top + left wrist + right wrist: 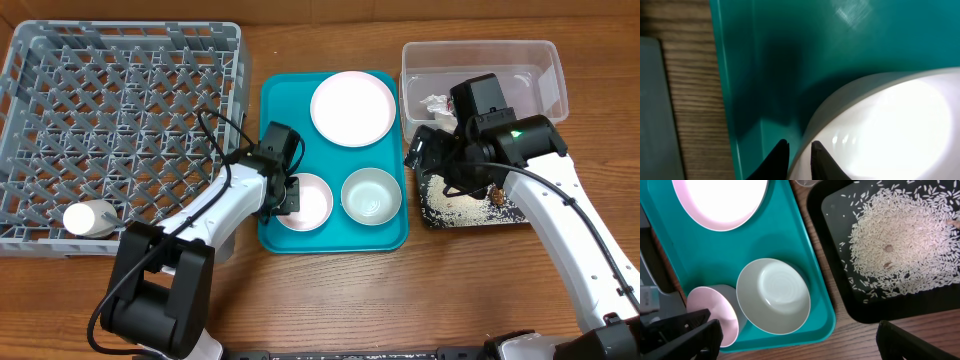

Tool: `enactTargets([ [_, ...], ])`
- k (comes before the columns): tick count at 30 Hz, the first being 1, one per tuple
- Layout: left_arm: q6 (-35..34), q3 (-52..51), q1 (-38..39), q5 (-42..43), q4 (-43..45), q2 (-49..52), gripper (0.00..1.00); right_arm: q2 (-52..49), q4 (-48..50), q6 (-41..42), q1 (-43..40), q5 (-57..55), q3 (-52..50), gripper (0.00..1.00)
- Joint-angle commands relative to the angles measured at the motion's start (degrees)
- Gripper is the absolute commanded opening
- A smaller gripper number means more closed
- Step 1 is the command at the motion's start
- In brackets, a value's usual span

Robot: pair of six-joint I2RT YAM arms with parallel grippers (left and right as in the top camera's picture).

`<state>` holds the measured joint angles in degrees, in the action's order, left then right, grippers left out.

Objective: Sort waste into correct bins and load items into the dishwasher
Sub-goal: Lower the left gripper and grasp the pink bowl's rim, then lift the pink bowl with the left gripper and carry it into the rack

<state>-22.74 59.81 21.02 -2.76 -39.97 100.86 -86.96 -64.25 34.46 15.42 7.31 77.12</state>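
Left claw (799, 160) was narrow, around but not yet closed on the left rim of the pink bowl (310, 203), low centre of the overhead frame, bowl sitting on the teal tray (285, 100). Right claw (800, 330) was wide, held nothing, and hung over the left edge of the black tray (470, 218), right of centre. Rice (900, 240) was spread in that tray. Green bowl (371, 194) and plate (353, 108) also sat on the teal tray. Cup (88, 218) lay on its side in the grey rack (120, 120), lower left. Clear tub (545, 60) was upper right, with white paper (435, 103) inside.
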Motion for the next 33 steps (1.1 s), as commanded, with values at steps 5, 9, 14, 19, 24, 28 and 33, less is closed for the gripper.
enactTargets([
  [5,-0.7,-3.3,0.4,1.3,3.2,0.1,0.07,0.8,0.4,-0.2,0.0,0.3,0.1,1.0],
  [9,-1.8,-2.6,0.3,1.5,2.4,0.1,0.04,0.8,0.3,-0.2,0.0,0.3,0.1,1.0],
  [14,-1.7,1.6,0.3,2.4,-0.9,-0.5,0.04,0.8,0.5,-0.2,0.0,0.3,0.1,1.0],
  [19,-1.7,10.6,0.3,1.5,-9.3,-0.6,0.04,0.8,0.5,-0.2,0.0,0.3,0.1,1.0],
  [24,-1.7,20.9,0.3,-5.5,-17.5,-0.6,0.04,0.8,0.6,-0.2,0.0,0.3,0.1,1.0],
  [28,-2.2,25.8,0.4,-13.9,-23.3,-0.6,0.04,0.8,0.5,-0.2,0.0,0.3,0.1,1.0],
  [33,-8.7,30.4,-1.4,-31.6,-32.0,-0.6,0.04,0.8,0.5,-0.2,0.0,0.3,0.1,1.0],
])
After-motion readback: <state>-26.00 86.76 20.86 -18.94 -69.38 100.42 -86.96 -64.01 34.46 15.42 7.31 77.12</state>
